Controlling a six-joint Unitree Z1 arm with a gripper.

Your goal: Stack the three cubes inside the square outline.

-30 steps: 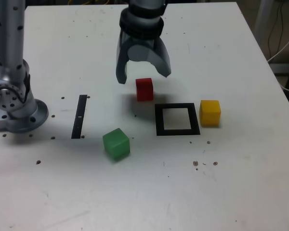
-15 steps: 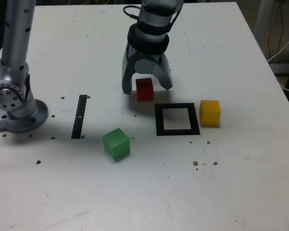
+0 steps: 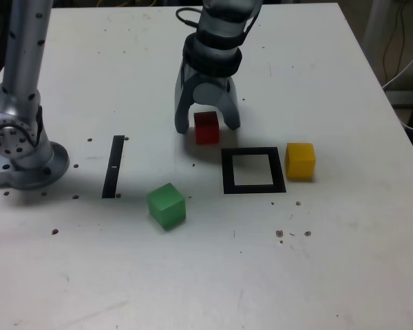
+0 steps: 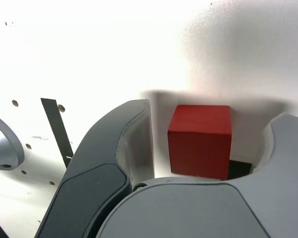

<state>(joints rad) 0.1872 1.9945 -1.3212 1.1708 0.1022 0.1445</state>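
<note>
We see the red cube (image 3: 206, 128) on the bench (image 3: 330, 261) directly between our end effector's (image 3: 207, 125) parted jaws, ungripped, gaps either side, just beside the square outline (image 3: 254, 170).

Colours here: one red cube (image 3: 206, 127), one yellow cube (image 3: 300, 161), one green cube (image 3: 166, 205), all plain solid. The square outline (image 3: 253, 187) is a thick black frame with a white middle. Black strip (image 3: 113, 166) too, on a white speckled table (image 3: 193, 275). The gripper (image 3: 206, 126) is grey.
</note>
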